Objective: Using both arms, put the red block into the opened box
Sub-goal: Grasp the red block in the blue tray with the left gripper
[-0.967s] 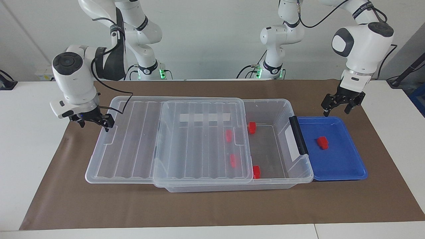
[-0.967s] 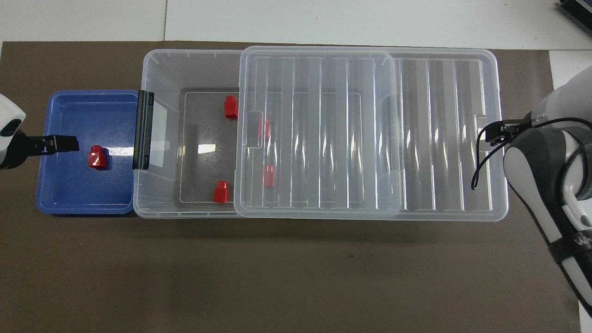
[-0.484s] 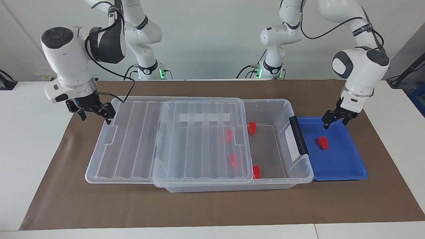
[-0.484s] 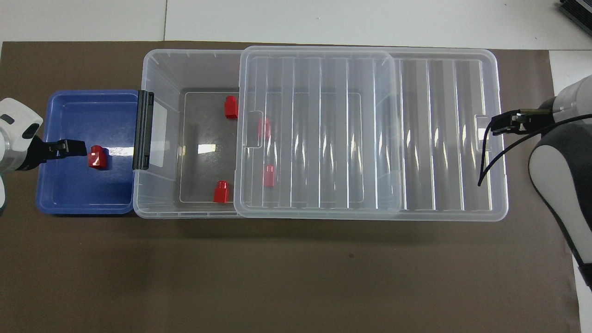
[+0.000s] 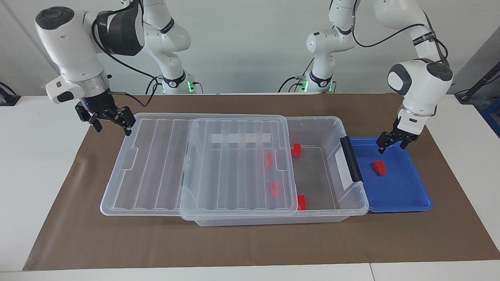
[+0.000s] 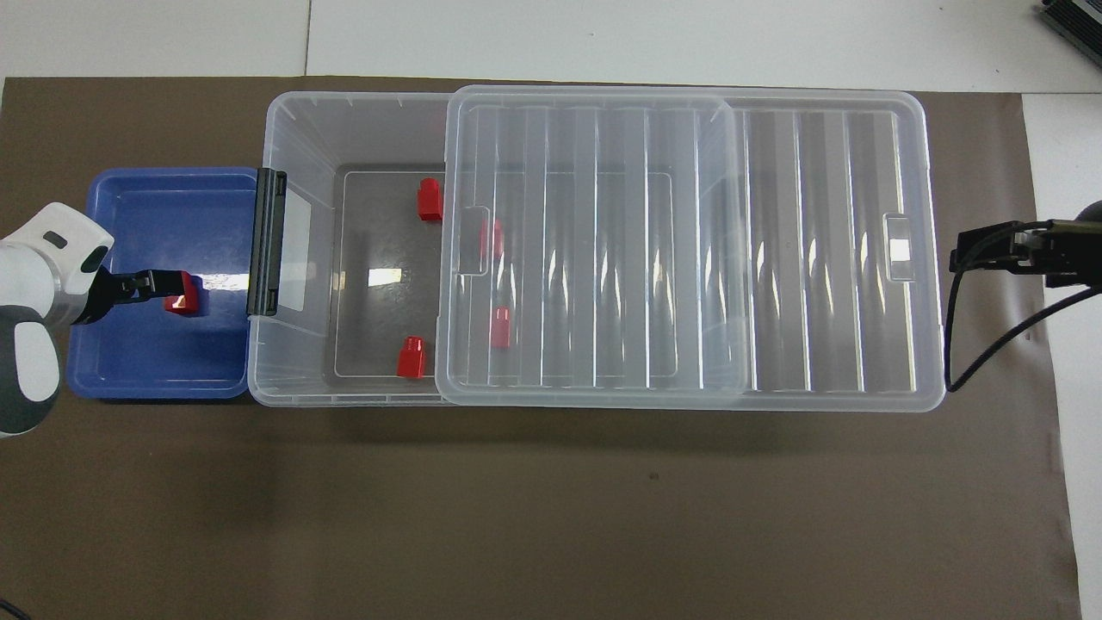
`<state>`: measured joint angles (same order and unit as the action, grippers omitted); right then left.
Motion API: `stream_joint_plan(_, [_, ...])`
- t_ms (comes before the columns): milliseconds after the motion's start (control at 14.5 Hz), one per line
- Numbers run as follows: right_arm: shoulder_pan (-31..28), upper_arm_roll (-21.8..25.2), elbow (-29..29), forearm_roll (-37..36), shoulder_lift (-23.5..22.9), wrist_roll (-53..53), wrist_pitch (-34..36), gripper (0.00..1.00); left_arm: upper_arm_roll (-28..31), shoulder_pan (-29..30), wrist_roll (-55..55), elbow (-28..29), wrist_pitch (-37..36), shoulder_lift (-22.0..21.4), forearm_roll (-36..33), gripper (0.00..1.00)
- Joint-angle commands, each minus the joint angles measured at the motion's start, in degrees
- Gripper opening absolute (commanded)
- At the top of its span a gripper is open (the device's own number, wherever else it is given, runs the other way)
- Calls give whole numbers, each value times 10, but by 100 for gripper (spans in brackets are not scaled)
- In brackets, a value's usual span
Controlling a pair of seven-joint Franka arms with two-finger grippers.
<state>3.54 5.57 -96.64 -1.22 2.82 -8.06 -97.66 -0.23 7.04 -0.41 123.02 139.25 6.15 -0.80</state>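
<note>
Having dropped closer, the open, empty left claw (image 5: 392, 143) hovers above the red block (image 5: 379, 168).

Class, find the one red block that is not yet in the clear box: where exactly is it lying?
The red block lies in the blue tray, at the left arm's end of the table beside the clear box's black handle, with the left gripper above it.

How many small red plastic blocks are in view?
5. One lies in the shallow blue tray; four are in the clear plastic bin: two uncovered, two under its lid.
</note>
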Motion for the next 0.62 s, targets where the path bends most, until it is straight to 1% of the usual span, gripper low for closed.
stream_joint_plan(0, [-5,-1,5,12,0,-2,30,100,-1,3,-6,3,53,39,-4,100])
stream_joint_plan(276, [-3,-1,-2,12,3,-5,33,100,-1,9,-2,3,70,59,-4,100])
stream_joint_plan(414, [-3,-1,-6,12,5,-5,31,100,-1,7,-3,15,78,61,-4,100])
stream_joint_plan(553, [-3,-1,-7,12,6,-5,29,100,-1,7,-3,31,109,67,-4,100])
